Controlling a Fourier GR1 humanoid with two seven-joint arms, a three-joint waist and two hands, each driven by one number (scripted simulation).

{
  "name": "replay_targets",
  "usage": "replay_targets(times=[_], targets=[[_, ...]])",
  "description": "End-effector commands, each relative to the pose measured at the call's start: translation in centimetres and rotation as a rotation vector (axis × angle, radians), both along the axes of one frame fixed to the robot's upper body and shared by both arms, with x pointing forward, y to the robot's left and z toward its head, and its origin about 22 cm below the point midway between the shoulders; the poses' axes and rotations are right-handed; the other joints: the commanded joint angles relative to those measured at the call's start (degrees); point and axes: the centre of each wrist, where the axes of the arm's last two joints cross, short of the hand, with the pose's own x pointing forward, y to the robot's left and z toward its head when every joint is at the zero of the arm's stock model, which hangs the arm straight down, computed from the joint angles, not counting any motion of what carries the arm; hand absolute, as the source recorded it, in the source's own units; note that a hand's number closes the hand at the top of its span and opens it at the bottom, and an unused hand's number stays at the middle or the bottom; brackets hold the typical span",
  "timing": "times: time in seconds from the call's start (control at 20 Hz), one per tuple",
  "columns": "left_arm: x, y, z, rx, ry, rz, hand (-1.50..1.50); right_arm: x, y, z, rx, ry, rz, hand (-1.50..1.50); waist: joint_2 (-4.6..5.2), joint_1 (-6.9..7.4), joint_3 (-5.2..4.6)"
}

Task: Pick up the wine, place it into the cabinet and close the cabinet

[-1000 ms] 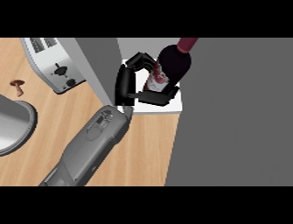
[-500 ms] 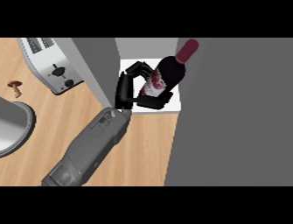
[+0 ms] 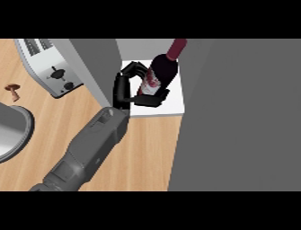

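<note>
So there's just one arm in this shot, coming up from the bottom edge toward the middle. Going by the fingers and thumb, I'd call it the left hand (image 3: 131, 87), though that's hard to be sure of. Its black fingers and thumb are curled around the lower body of the wine (image 3: 159, 74), so it's holding the bottle. The hand covers part of the bottle's base, and I can't tell if the base is touching anything or hanging just above.

The wine is tilted, neck pointing up and to the right, with a white and red label showing on its side. It's over the white shelf (image 3: 159, 108) inside the cabinet (image 3: 245, 117). The top of the neck is cut off by the top edge of the picture, so the cap is hard to make out.

The open door (image 3: 93, 67) shows edge-on as a grey slab just left of the hand, and it hides part of the toaster (image 3: 50, 67) behind it. The toaster sits on the wooden counter (image 3: 139, 152), cut off at the top.

Bottom left there's a big grey rounded thing (image 3: 3, 134), cut off by the edge, can't say what it is. Near it lies a small brown object (image 3: 11, 89), too small to tell.

The other hand isn't visible anywhere.
</note>
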Motion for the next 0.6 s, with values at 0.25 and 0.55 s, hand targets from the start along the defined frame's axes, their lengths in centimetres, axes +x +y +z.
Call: replay_targets(times=[0.25, 0.55], targets=[[2.4, 0.7, 1.5, -0.085, 0.047, 0.045, 1.50, -1.3, -0.9, 0.4, 0.004, -0.028, 0.064, -1.50, 0.12, -0.14, 0.03], [2.2, 1.3, 0.4, -0.062, 0.049, 0.058, 1.50, -0.8, -0.7, 0.3, 0.036, -0.017, 0.070, -1.50, 0.20, -0.57, 0.00]])
